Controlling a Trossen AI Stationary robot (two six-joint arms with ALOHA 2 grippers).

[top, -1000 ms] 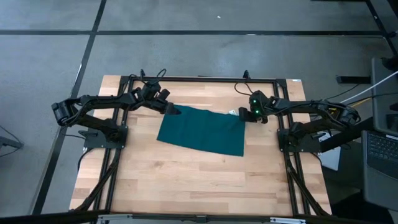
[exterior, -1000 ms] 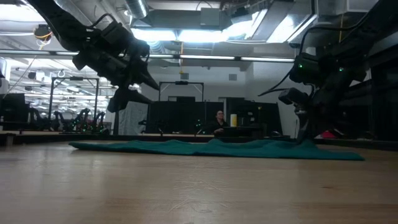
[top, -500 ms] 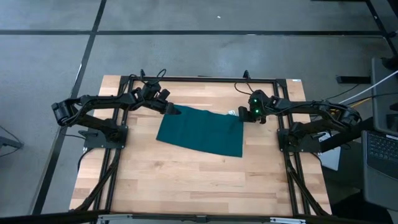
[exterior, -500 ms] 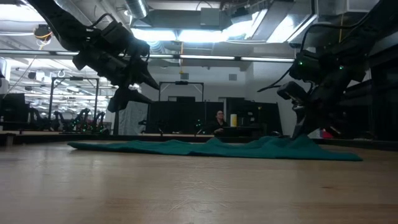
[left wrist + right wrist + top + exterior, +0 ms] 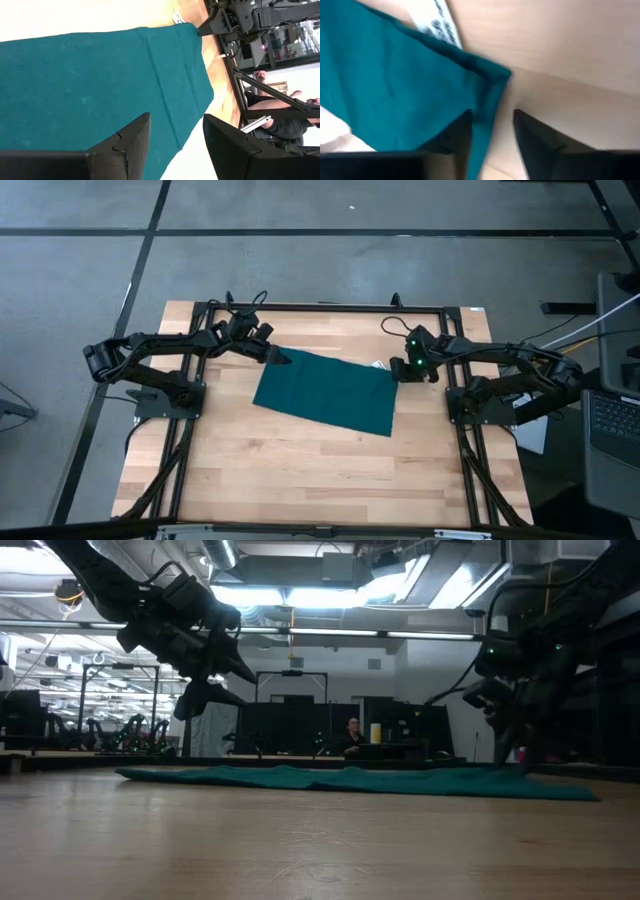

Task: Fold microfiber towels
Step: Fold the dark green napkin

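The dark teal towel (image 5: 325, 390) lies spread flat on the wooden table, and it also shows in the low view (image 5: 350, 780). Its white tag (image 5: 440, 22) sticks out at the far edge near the far right corner (image 5: 497, 75). My left gripper (image 5: 281, 359) hangs open above the towel's far left corner, clear of the cloth (image 5: 85, 85). My right gripper (image 5: 397, 370) is open and down at table height at the far right corner, with bare wood showing between its fingers (image 5: 492, 115). My right gripper points down at the towel's far right corner. One finger (image 5: 462, 132) stands over the towel's right edge (image 5: 482, 117) and the other (image 5: 532, 132) stands over bare wood. I cannot tell whether it touches the cloth.
A black frame (image 5: 330, 307) runs around the table's far edge and sides. Bare wood (image 5: 320, 475) lies between the towel and the near edge. A laptop (image 5: 610, 420) stands off the table's right. A person (image 5: 352, 730) sits in the room far behind.
My right gripper has gone a little toward the table's right edge, staying low. The raised bunch of cloth at the towel's far right corner has flattened, and the towel's right end now reaches farther right. The left part of the towel has stayed in place.
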